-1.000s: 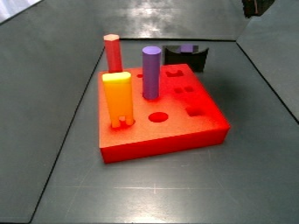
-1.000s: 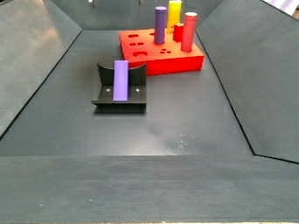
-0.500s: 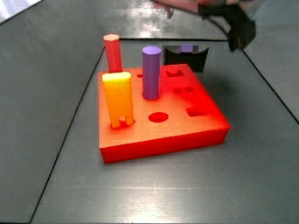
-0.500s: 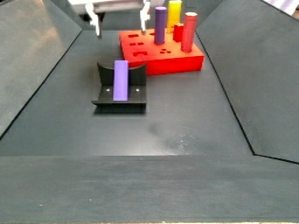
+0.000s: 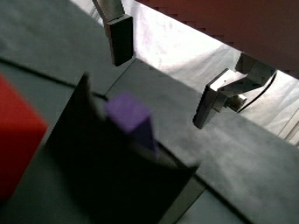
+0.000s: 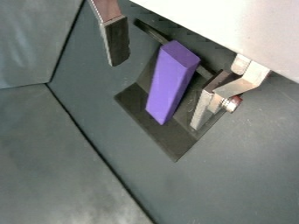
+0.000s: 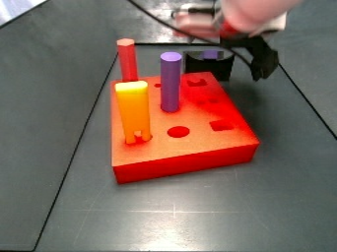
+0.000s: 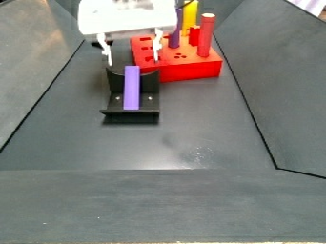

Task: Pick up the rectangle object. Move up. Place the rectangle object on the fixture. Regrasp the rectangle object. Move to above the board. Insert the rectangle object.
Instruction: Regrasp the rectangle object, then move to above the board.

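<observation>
Gripper (image 6: 163, 72) now brought down over fixture (image 8: 130, 103), absent a second ago; jaws spread wide, empty. Purple bar (image 6: 170, 81) straddled, untouched. Regrasp judged imminent; board (image 8: 185, 63) insertion pending.

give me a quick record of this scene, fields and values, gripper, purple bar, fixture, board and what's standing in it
gripper: open, above the fixture, fingers either side of the bar, not touching it
purple bar: leaning on the fixture, not held
fixture: black, on the floor in front of the board
board: red, several holes empty
in the board: purple cylinder, yellow-orange post, red peg, all upright
stage: regrasp not yet done
</observation>
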{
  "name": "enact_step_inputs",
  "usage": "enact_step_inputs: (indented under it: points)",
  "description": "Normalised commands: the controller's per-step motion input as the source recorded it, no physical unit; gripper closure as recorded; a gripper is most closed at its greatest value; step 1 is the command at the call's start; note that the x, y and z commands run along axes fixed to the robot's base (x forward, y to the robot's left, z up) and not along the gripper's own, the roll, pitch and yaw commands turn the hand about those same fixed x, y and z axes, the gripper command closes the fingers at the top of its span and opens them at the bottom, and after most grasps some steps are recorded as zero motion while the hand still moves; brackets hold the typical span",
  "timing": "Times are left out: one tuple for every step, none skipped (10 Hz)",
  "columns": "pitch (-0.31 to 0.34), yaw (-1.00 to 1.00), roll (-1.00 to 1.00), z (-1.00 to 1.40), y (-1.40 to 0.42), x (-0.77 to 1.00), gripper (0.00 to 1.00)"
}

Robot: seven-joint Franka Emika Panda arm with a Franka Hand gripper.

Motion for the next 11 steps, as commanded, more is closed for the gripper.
enact_step_inputs:
  points:
    - [-0.106, 0.01, 0.07, -0.71, 0.01, 0.09, 0.0]
    - [-0.096, -0.01, 0.07, -0.56, 0.01, 0.08, 0.0]
    - [-0.079, -0.03, 0.06, -0.36, 0.01, 0.07, 0.0]
    - [-0.061, -0.03, 0.06, -0.21, 0.01, 0.07, 0.0]
    - [-0.039, -0.03, 0.05, -0.17, 0.0, 0.02, 0.0]
    - [0.0, 0.0, 0.0, -0.33, 0.0, 0.0, 1.0]
    - [-0.183, 0.02, 0.13, 1.0, 0.03, 0.18, 1.0]
    - [-0.166, 0.01, 0.12, 1.0, 0.03, 0.17, 1.0]
    - [-0.151, -0.03, 0.11, 1.0, 0.03, 0.16, 1.0]
    - [-0.122, -0.09, 0.08, 1.0, 0.03, 0.15, 1.0]
    - [-0.104, -0.11, 0.07, 1.0, 0.03, 0.15, 1.0]
